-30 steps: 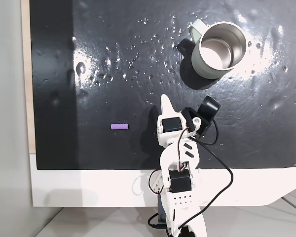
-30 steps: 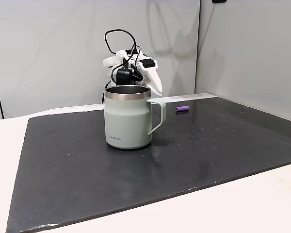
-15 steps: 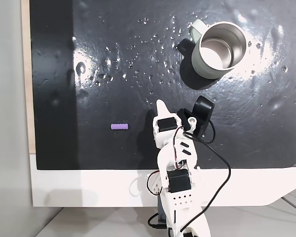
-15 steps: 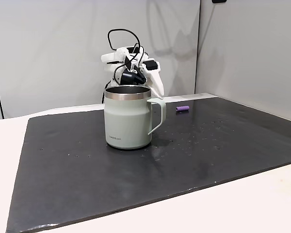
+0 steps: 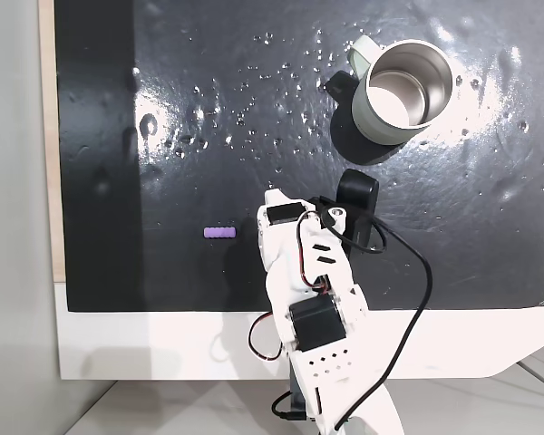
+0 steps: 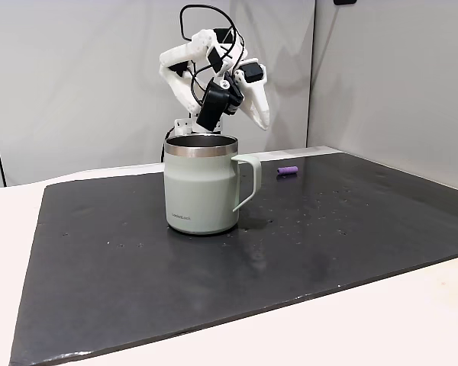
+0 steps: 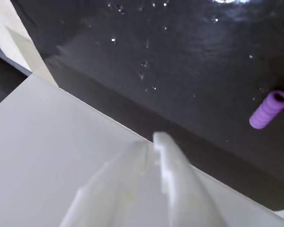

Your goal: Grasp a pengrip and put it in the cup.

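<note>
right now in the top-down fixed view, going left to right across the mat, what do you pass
pengrip → gripper → cup

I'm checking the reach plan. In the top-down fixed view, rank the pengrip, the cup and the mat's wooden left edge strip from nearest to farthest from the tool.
1. The pengrip, just left of the tool, on the mat.
2. The cup, up and to the right.
3. The wooden strip, along the far left edge.
</note>
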